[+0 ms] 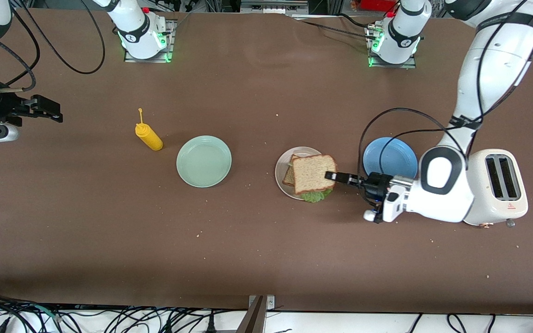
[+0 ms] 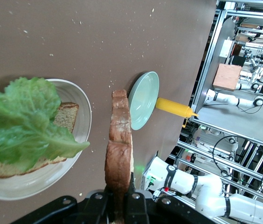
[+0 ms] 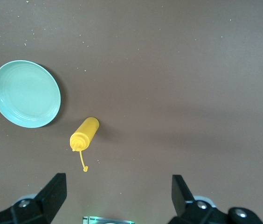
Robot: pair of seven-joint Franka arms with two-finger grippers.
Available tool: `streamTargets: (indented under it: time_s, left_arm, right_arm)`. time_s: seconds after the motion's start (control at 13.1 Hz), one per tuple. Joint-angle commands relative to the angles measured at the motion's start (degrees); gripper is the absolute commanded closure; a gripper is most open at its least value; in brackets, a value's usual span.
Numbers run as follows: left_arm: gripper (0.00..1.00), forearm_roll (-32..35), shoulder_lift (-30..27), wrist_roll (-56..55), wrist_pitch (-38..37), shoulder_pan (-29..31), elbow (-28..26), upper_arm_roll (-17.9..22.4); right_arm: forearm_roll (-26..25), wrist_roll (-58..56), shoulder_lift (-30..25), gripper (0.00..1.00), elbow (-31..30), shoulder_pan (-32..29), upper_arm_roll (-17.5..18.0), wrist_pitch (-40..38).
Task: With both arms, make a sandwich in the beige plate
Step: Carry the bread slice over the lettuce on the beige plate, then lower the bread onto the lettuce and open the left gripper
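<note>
My left gripper [image 1: 331,175] has its jaws clamped on the top bread slice [image 1: 313,173], over the beige plate [image 1: 281,167] holding lettuce [image 2: 22,122] on bread. Next, I judge: lower it squarely, then release. My right gripper [image 1: 56,113] waits, jaws spread, at the desk's nine o'clock end.

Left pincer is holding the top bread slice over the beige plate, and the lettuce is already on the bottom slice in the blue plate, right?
Not quite: the lettuce and bottom slice lie in the beige plate, as the left wrist view shows. The blue plate is bare. The left pincer does hold the top bread slice over it.
</note>
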Motion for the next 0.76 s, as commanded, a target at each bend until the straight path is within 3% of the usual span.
streamTargets:
  time_s: [0.0, 0.53, 0.61, 0.69]
  left_arm:
    - [1.00, -4.64, 5.30, 9.53, -0.31, 0.35, 1.48, 0.19]
    - [1.00, -5.36, 8.74, 16.33, 0.92, 0.52, -0.10, 0.45]
    - [0.94, -5.36, 8.74, 16.77, 0.92, 0.53, -0.46, 0.54]
    - [0.78, -5.36, 8.91, 16.78, 1.01, 0.53, -0.81, 0.54]
  right_arm:
    - [1.02, 0.18, 0.68, 0.00, 1.17, -0.70, 0.16, -0.32]
    - [0.93, 0.18, 0.94, 0.00, 1.17, -0.70, -0.10, -0.32]
    - [0.93, 0.18, 1.12, 0.00, 1.17, -0.62, -0.10, -0.41]
    - [0.93, 0.27, 1.21, 0.00, 1.08, -0.70, -0.10, -0.32]
